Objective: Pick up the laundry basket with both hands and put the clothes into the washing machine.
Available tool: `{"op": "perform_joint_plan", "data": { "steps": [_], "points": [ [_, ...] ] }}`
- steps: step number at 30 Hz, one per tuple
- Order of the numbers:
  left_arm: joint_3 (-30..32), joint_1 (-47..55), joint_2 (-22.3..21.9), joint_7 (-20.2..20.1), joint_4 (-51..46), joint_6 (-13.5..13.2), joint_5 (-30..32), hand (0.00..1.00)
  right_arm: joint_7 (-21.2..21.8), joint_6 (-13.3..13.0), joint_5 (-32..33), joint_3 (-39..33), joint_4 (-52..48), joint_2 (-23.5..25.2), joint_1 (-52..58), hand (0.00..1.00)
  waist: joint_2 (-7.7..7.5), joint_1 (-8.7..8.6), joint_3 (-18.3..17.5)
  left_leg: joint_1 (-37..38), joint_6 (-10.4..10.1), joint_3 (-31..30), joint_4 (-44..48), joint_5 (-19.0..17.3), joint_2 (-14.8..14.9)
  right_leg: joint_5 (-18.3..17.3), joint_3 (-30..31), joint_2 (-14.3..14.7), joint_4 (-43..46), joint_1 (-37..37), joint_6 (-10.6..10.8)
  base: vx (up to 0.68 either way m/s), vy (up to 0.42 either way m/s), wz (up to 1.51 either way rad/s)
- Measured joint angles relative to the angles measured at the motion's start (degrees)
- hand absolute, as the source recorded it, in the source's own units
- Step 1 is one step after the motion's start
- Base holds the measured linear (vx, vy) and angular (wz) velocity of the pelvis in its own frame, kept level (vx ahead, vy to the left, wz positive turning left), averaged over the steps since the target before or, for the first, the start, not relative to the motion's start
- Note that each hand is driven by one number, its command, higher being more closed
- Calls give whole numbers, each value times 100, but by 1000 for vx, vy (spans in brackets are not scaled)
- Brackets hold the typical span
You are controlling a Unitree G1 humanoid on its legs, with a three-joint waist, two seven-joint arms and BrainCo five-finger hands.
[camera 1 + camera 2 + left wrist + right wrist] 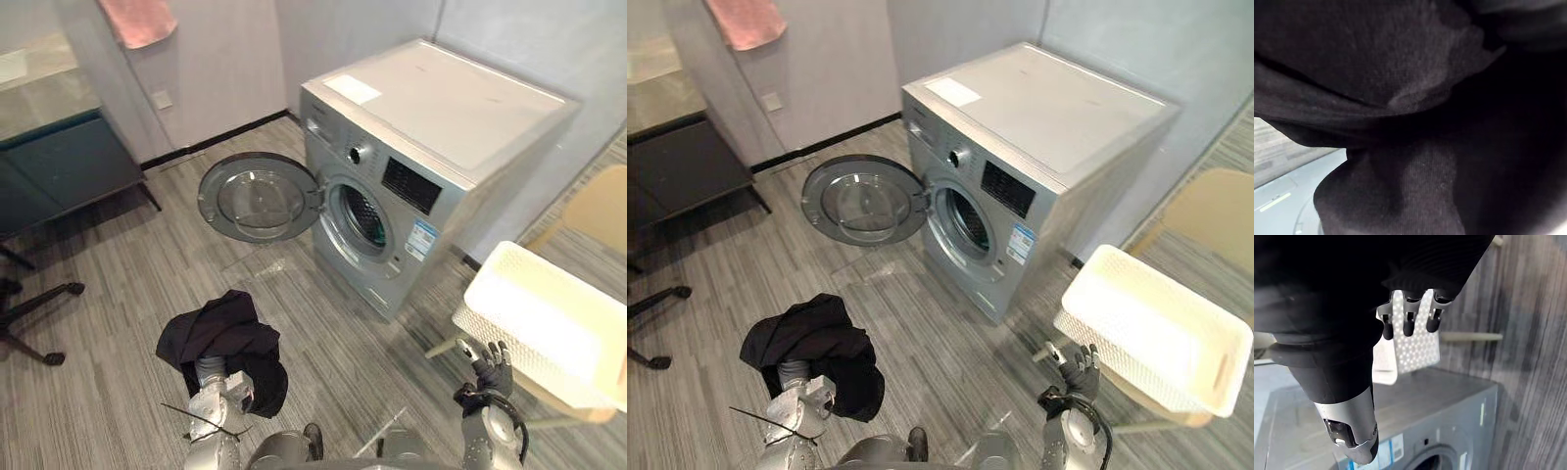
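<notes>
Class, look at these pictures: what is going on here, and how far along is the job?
A humanoid robot is doing laundry. A black garment hangs over the end of its left arm, in front of the washing machine, whose round door stands open. Its right hand is open, holding nothing, beside the white laundry basket, which looks empty and sits on a pale chair.

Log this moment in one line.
black cloth garment: over left arm; right hand: open, beside white perforated plastic basket; silver washing machine door: open
</notes>
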Motion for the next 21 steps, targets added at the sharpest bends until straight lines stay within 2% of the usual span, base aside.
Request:
{"op": "perform_joint_plan", "data": {
  "steps": [1, 3, 4, 5, 7, 8, 10, 11, 12, 13, 14, 15, 16, 17, 18, 19, 21],
  "points": [
    [-71, -4, -38, -20, 0, 22, 32, 100, 45, -25, 52, 17, -76, 55, 162, 0, 11, -26, 4, 142, -13, -192, -3, -62, 1, 2, 70, 277, -296, -109, -3, 170, -80, 64],
    [-240, -4, -98, -105, -2, 51, 84, 100, 47, -37, 89, 138, -244, 37, 448, 0, 11, -76, -2, 247, 13, -425, 58, -244, 7, 87, 62, 424, -800, -229, -89, 224, -143, 77],
    [-466, 3, -100, -117, -2, 74, 134, 100, 43, -58, 101, 201, -440, 50, 633, 0, 9, -105, -40, 229, -96, -565, 367, -538, 53, 647, -53, 422, -1154, -207, -352, 340, -214, 59],
    [-595, 2, -111, -121, -2, 91, 178, 100, 40, -91, 102, 226, -467, 59, 623, 0, 89, -88, -89, 178, -193, -560, 602, -737, 237, 809, -279, 500, -1197, -153, -626, 387, -227, 35],
    [-712, -65, -152, -166, -1, 98, 180, 100, 29, -94, 101, 290, -471, 87, 596, 0, 150, -112, -135, 163, -289, -507, 698, -809, 437, 765, -481, 595, -1261, -130, -745, 347, -195, 23],
    [-770, -120, -214, -223, -1, 136, 181, 100, 24, -94, 100, 339, -480, 92, 591, 0, 161, -169, -132, 160, -257, -334, 850, -837, 581, 704, -603, 647, -1346, -7, -839, 291, -161, 42],
    [-776, -158, -218, -250, -2, 178, 194, 100, 21, -93, 88, 389, -486, 96, 624, 0, 189, -225, -95, 26, -222, 25, 1659, -855, 866, 570, -703, 796, -1477, 323, -892, 208, -129, 33],
    [-693, -121, -224, -254, -17, 180, 194, 100, 13, -92, 75, 480, -537, 97, 669, 0, 231, -203, -98, -254, -92, 220, 2730, -760, 1168, 418, -706, 954, -1498, 542, -916, 242, -127, -20],
    [-578, -44, -276, -245, -33, 181, 190, 100, -17, -91, 31, 579, -641, 93, 738, 0, 317, -115, -142, -532, 151, 444, 3661, -438, 1525, 286, -575, 1142, -1463, 703, -998, 243, -106, -53],
    [-506, 13, -279, -228, -55, 184, 187, 100, -42, -88, 20, 640, -658, 91, 760, 0, 351, -79, -176, -630, 208, 594, 4001, -205, 1698, 242, -467, 1217, -1448, 758, -1017, 258, -15, -89],
    [-336, 104, -286, -217, -66, 189, 185, 100, -85, -85, -11, 761, -657, 120, 834, 0, 284, -58, -225, -820, 243, 920, 4533, 328, 1996, 163, -226, 1250, -1453, 862, -1119, 272, 29, -85],
    [-229, 116, -286, -206, -65, 197, 180, 100, -111, -70, -183, 771, -641, 160, 915, 0, 262, -48, -219, -988, 184, 1070, 4870, 245, 2220, 166, -52, 1247, -1509, 979, -1139, 289, 44, -77],
    [-215, 116, -286, -205, -60, 198, 180, 100, -115, -53, -229, 751, -592, 168, 976, 0, 260, -60, -230, -1044, 128, 1064, 4872, 161, 2296, 173, 50, 1236, -1548, 1058, -1131, 309, 76, -64],
    [-204, 117, -282, -203, -38, 200, 179, 100, -136, 0, -365, 639, -332, 176, 1056, 0, 228, -70, -243, -1079, -44, 1017, 4566, -18, 2361, 202, 205, 1142, -1647, 1141, -1106, 302, 118, -67],
    [-213, 115, -259, -198, 0, 201, 177, 100, -174, 65, -444, 572, 8, 173, 1061, 0, 178, -81, -272, -1052, -269, 1021, 3869, -160, 2370, 236, 393, 1019, -1772, 1225, -1049, 300, 138, -63],
    [-214, 117, -241, -195, 5, 202, 177, 100, -199, 130, -474, 557, 122, 176, 1063, 0, 158, -110, -286, -1033, -360, 1013, 3455, -212, 2352, 263, 452, 944, -1877, 1284, -1005, 299, 196, -46],
    [-341, 67, -226, -205, 7, 201, 178, 100, -203, 211, -610, 555, 335, 213, 1217, 0, 91, -123, -280, -959, -413, 845, 2101, -191, 2219, 328, 626, 729, -2137, 1457, -831, 278, 230, -34]
  ]
}}
